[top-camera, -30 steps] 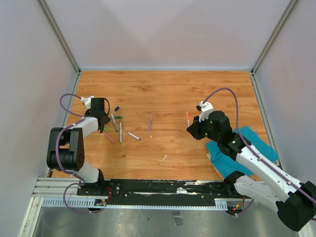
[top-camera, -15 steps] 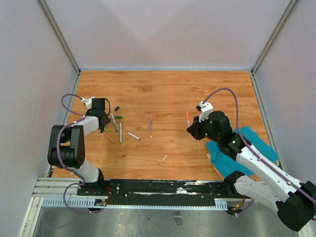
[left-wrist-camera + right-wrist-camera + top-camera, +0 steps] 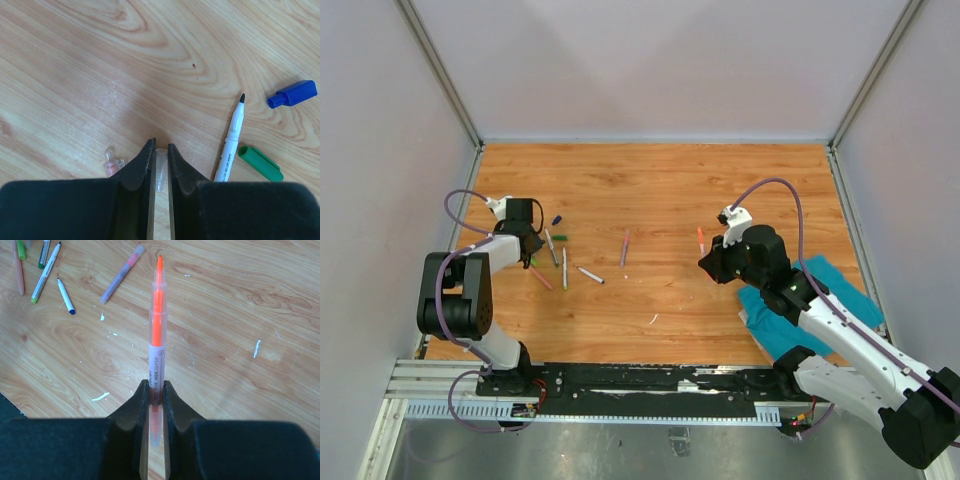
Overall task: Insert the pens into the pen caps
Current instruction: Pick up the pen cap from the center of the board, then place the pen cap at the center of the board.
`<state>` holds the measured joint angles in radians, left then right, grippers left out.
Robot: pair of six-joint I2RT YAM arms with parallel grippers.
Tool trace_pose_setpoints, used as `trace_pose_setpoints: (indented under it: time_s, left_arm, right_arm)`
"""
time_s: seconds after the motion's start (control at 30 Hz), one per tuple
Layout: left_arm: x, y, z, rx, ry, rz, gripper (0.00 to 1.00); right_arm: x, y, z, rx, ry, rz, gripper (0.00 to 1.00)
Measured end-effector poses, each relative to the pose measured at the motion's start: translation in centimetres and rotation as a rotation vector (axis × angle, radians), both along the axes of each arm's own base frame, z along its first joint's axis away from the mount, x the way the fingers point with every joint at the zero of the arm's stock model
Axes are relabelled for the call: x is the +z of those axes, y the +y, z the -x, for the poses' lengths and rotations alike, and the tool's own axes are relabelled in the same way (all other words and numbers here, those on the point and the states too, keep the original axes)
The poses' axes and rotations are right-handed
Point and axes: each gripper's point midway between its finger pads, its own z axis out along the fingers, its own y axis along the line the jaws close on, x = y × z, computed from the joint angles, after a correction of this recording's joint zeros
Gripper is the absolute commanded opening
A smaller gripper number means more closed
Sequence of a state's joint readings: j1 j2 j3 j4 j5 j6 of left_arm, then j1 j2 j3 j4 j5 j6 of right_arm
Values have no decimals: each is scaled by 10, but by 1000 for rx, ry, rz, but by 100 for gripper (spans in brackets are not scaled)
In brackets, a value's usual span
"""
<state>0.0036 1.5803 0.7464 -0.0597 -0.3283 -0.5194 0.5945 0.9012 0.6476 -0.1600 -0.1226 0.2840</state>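
My left gripper [image 3: 160, 146] is shut on a small clear pen cap [image 3: 160, 170] low over the wood at the table's left [image 3: 525, 238]. A pinkish clear cap [image 3: 113, 164] lies just left of the jaws. A white pen with a black tip [image 3: 231, 142], a green cap [image 3: 260, 163] and a blue cap [image 3: 292, 94] lie to the right. My right gripper [image 3: 156, 385] is shut on an orange highlighter pen [image 3: 157, 325], uncapped tip pointing away; it also shows in the top view [image 3: 700, 240], and the right gripper [image 3: 706, 262] is there too.
A purple pen [image 3: 624, 248] lies mid-table. Several loose pens [image 3: 564, 268] lie by the left arm, also seen in the right wrist view [image 3: 45, 272]. A teal cloth [image 3: 773, 319] lies under the right arm. Grey walls enclose the table.
The left arm has shifted very slightly at the pen cluster. The right arm and its orange pen have not moved.
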Motion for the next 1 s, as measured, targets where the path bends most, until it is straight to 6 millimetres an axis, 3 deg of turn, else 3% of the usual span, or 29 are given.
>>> trace_pose_setpoints:
  time_s: [0.2, 0.37, 0.47, 0.67, 0.87, 1.0]
  left_arm:
    - [5, -5, -2, -24, -14, 18, 16]
    - [26, -17, -8, -77, -75, 40, 16]
    - [39, -34, -11, -127, -111, 46, 15]
    - [63, -102, -2, -316, -176, 79, 13]
    - [66, -161, 34, -498, -158, 129, 14]
    - [69, -213, 63, -647, -149, 155, 14]
  right_arm:
    - [0, 0, 0, 0, 2, 1, 1]
    - [-1, 0, 0, 0, 2, 1, 1]
    - [0, 0, 1, 0, 2, 1, 1]
    - [4, -4, 5, -2, -6, -3, 1]
    - [16, -12, 7, -30, -44, -11, 1]
    - [18, -17, 7, -51, -56, -7, 1]
